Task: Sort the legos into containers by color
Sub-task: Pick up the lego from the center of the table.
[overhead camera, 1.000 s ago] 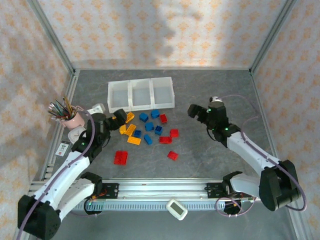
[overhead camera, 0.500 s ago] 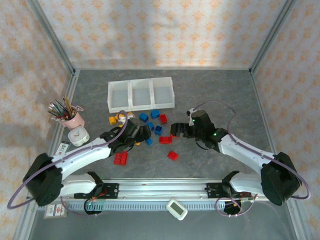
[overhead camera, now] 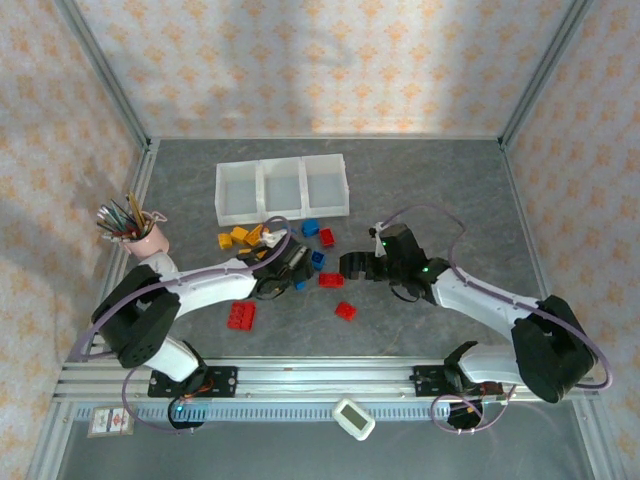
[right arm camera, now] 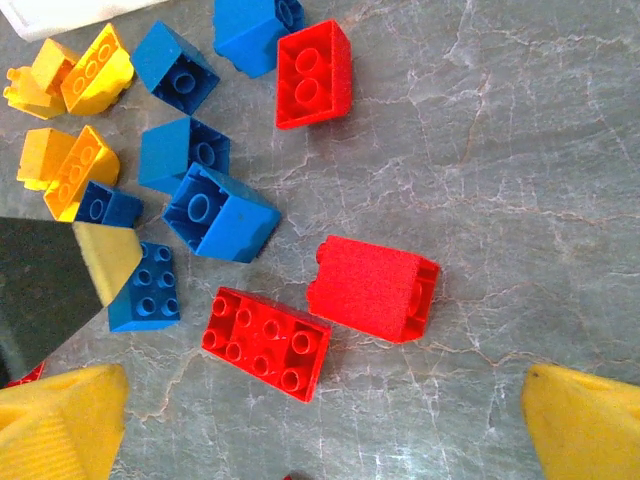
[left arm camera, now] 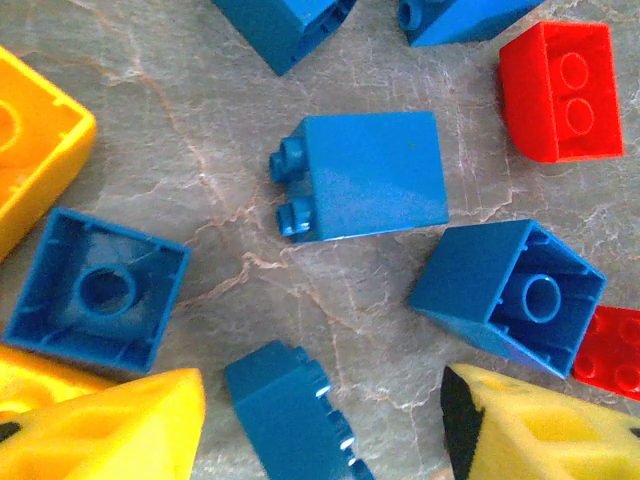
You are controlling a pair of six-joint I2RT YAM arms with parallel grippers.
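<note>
Grey surface (overhead camera: 430,180): legos (overhead camera: 331,279) are scattered mid-surface, containers (overhead camera: 282,216) are parked by the back edge. Left jaws are spread around a blue brick (left arm camera: 290,415), right jaws wide open. Looks like the pick step; a squeeze is called for next.

1 tray (overhead camera: 283,215) of 3 bins (overhead camera: 283,188) sits far; 1 pink cup (overhead camera: 148,238) of pencils (overhead camera: 120,215) stands left. From above, 4 red legos (overhead camera: 240,315) show. The right wrist view gives 6 blue legos (right arm camera: 220,212), 3 whole red, about 4 yellow-orange legos (right arm camera: 95,68).

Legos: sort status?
Left gripper open, straddling a blue lego. Right gripper open above red legos. Containers empty. Both arms close together.
</note>
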